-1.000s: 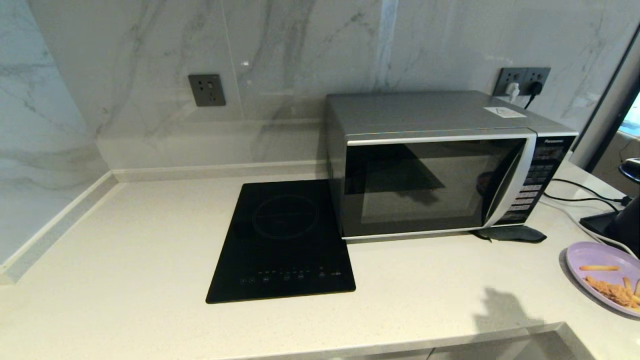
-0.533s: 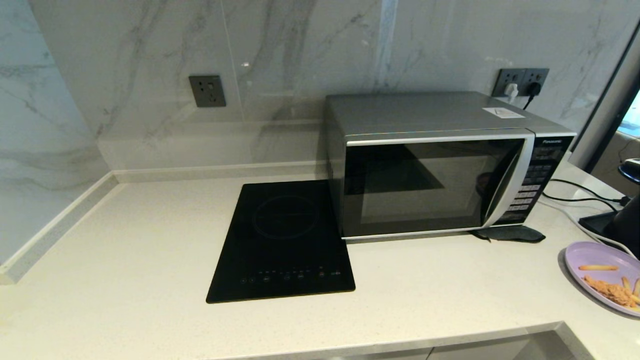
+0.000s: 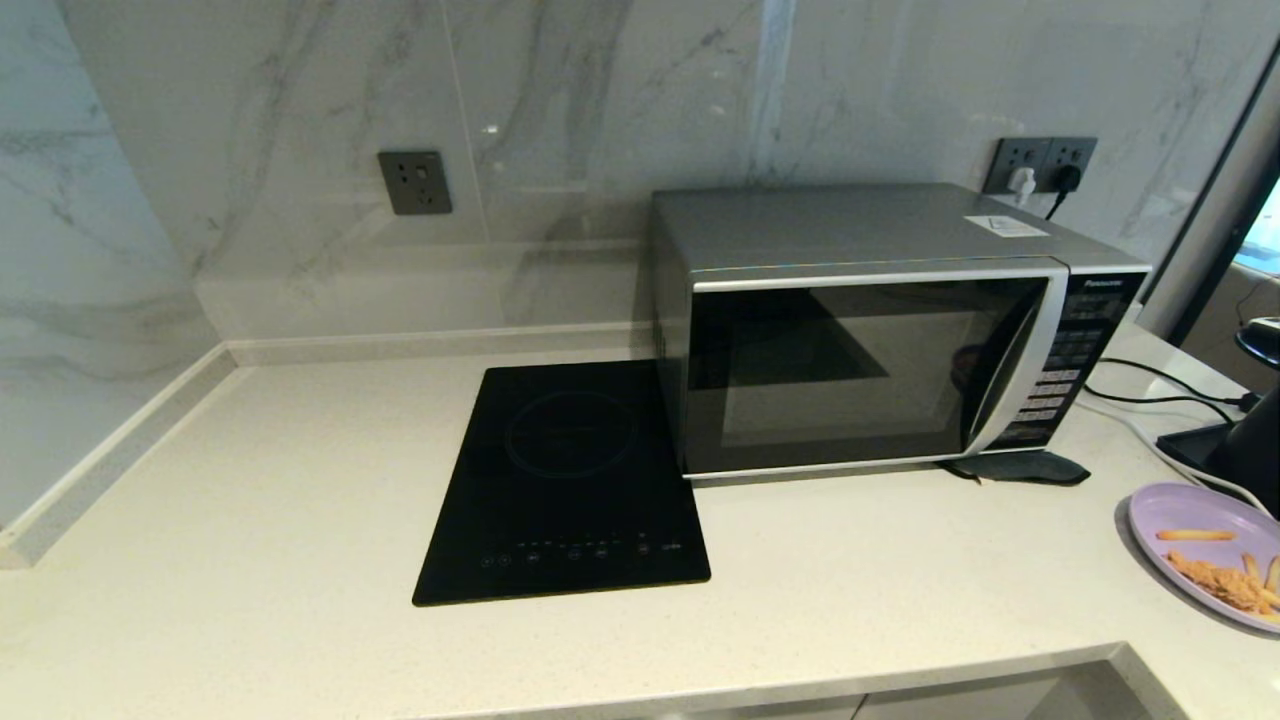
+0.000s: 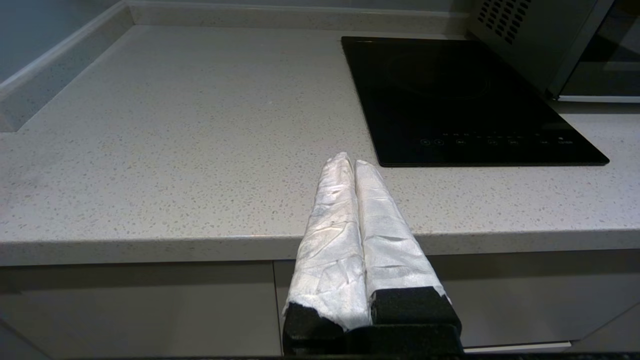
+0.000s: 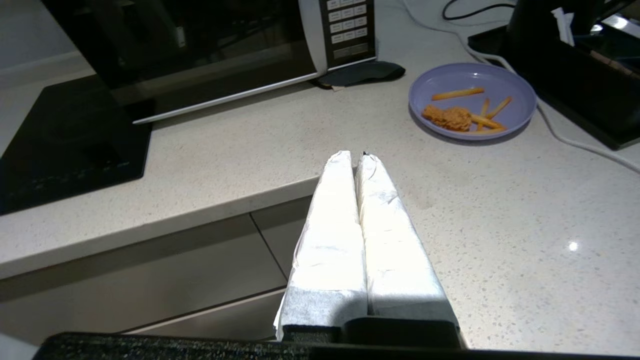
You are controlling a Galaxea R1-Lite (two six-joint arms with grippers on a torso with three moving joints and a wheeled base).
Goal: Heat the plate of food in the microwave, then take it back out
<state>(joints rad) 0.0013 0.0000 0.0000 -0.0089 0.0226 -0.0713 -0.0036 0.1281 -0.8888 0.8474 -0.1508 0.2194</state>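
Note:
The silver microwave [image 3: 880,330] stands at the back right of the counter with its dark glass door closed. The lilac plate of food [image 3: 1205,550] with fries and a breaded piece rests on the counter at the far right, also seen as the plate [image 5: 472,100] in the right wrist view. My right gripper [image 5: 356,157] hovers near the counter's front edge, short of the plate, shut on nothing. My left gripper [image 4: 350,161] hangs at the counter's front edge, left of the hob, shut and empty. Neither gripper shows in the head view.
A flat black induction hob [image 3: 565,480] lies left of the microwave. A dark pad [image 3: 1020,467] sits under the microwave's front right corner. Cables [image 3: 1160,385] and a black appliance [image 3: 1245,450] stand behind the plate. Wall sockets [image 3: 1040,165] are behind the microwave.
A shadow on the counter's front right, seen one second ago, has gone. The microwave, plate and hob have not moved.

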